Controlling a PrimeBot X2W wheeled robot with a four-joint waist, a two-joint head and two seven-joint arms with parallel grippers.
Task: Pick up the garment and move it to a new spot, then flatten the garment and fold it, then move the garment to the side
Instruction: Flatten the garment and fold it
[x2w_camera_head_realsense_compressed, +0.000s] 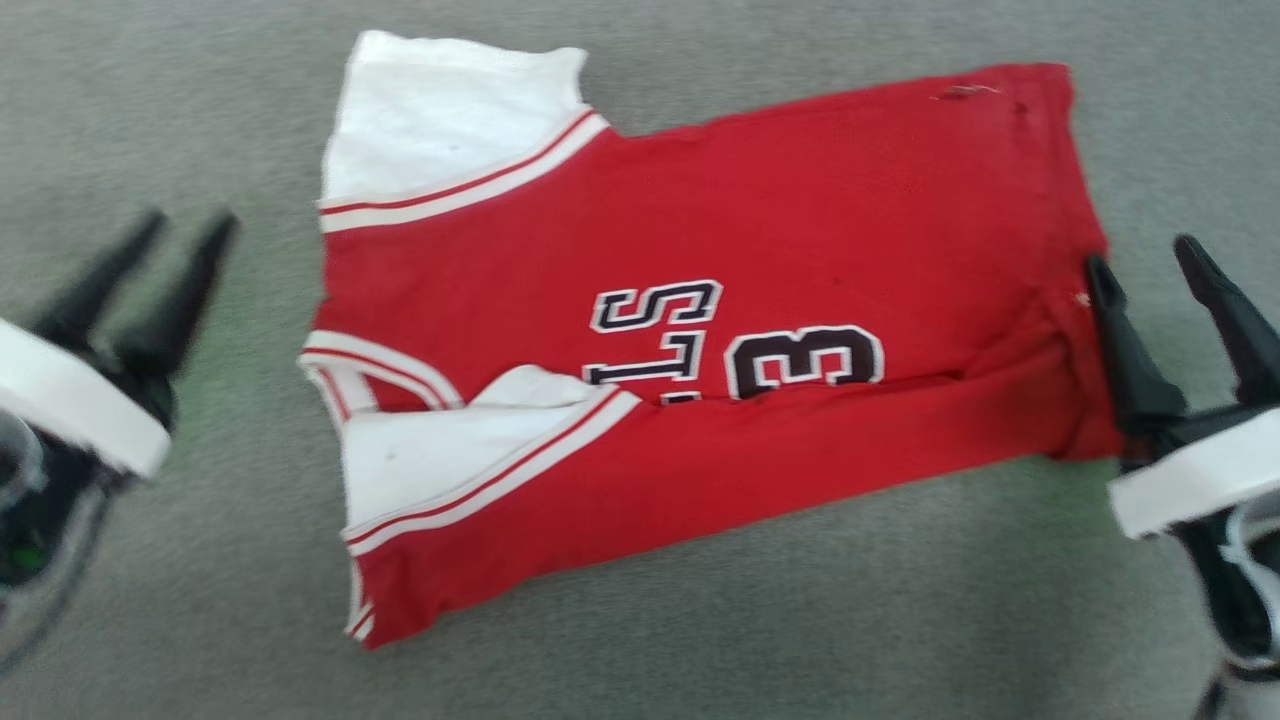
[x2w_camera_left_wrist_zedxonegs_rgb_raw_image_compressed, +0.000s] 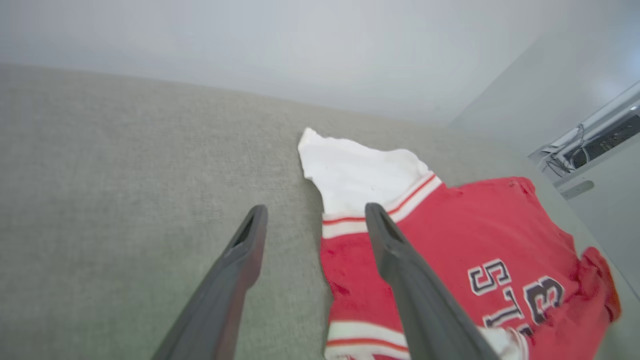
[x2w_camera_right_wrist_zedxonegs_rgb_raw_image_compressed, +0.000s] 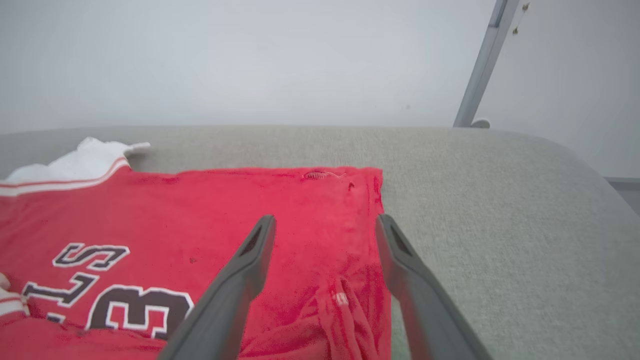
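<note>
Centrally, the garment (x2w_camera_head_realsense_compressed: 700, 330) lies flat on the grey surface (x2w_camera_head_realsense_compressed: 200, 620), its near edge folded up over the numerals, while the left gripper (x2w_camera_head_realsense_compressed: 190, 220) near the shoulder end and the right gripper (x2w_camera_head_realsense_compressed: 1140, 252) at the hem hold their fingers spread and empty, apparently flanking it for the next fold.

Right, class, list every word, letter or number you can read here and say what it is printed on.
"LS": black white-edged letters on the red garment, lying sideways; further letters hidden under its folded edge.
"3": numeral beside them, partly covered.
Nothing else readable.
</note>
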